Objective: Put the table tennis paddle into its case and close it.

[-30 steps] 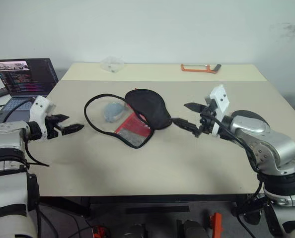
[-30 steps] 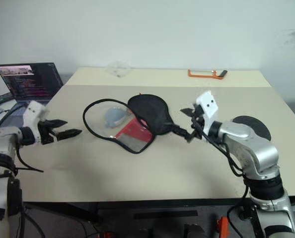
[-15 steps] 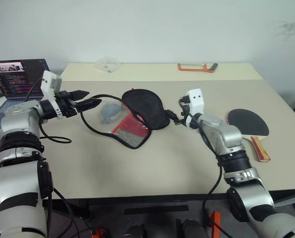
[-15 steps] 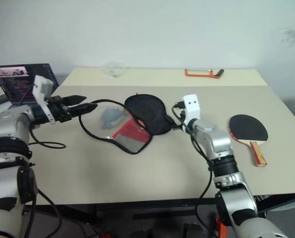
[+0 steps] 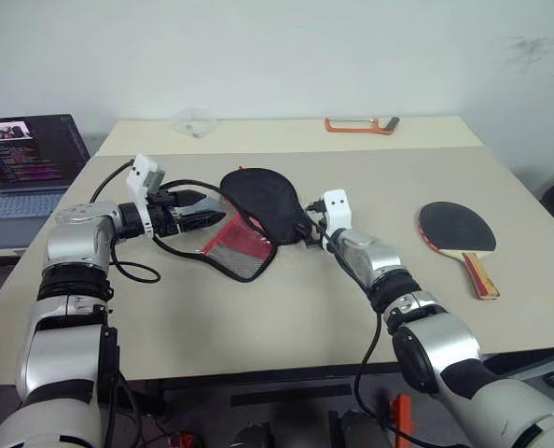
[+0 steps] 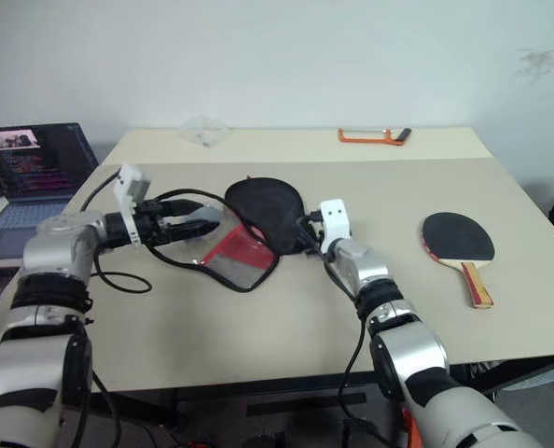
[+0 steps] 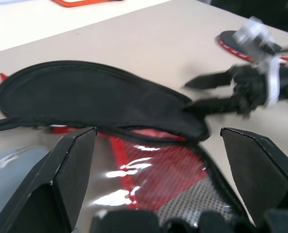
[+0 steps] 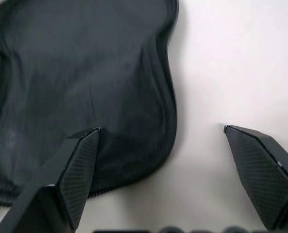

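The case (image 5: 261, 198) lies unzipped in the middle of the table, its black flap folded back over a red mesh panel (image 5: 235, 245). My left gripper (image 5: 207, 207) is open at the case's left side, just above the opening; in the left wrist view its fingers (image 7: 72, 167) straddle the mesh. My right gripper (image 5: 306, 233) is open at the flap's right edge; the right wrist view shows one of its fingers (image 8: 80, 165) over the black fabric (image 8: 86, 73) and the other over bare table. The table tennis paddle (image 5: 455, 230) lies flat to the right, handle toward me.
A laptop (image 5: 30, 154) stands open on a side table at the left. On the far table section (image 5: 277, 135) lie an orange-handled tool (image 5: 356, 124) and a clear plastic piece (image 5: 191, 119). A black cable (image 5: 132, 273) loops under my left wrist.
Both arms have closed in on the case. The left gripper swung right to its left edge, and the right gripper sank and moved left to the flap's right edge. The camera view has shifted.
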